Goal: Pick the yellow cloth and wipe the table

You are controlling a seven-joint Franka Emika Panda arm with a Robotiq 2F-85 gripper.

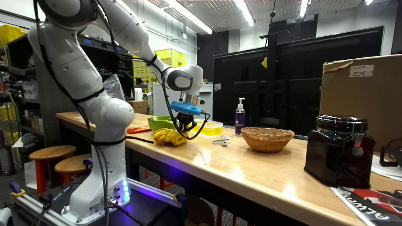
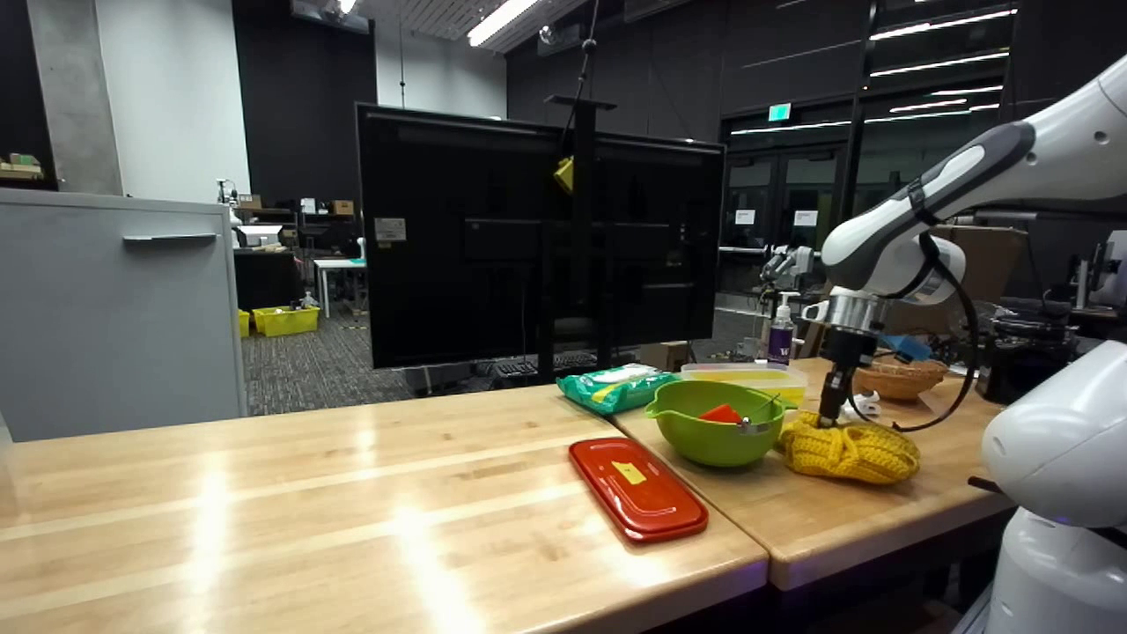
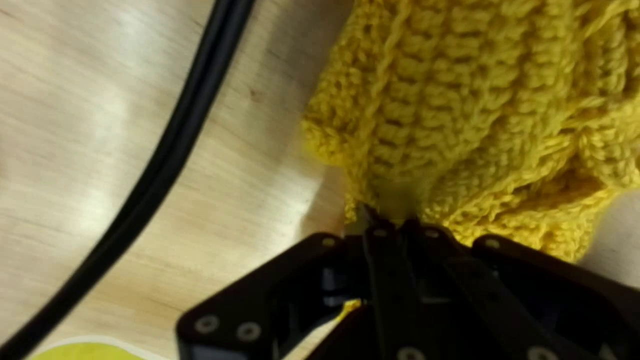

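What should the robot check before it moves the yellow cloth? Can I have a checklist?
1. Gripper down at the yellow cloth: ok.
2. Fingers close together: ok.
3. Cloth pinched tightly: cannot tell, too dark and blurry there.
4. Cloth resting on the table: ok.
5. Green bowl far from the cloth: not ok, it's close by.
6. Black cable out of the way: probably not ok, it loops low nearby.
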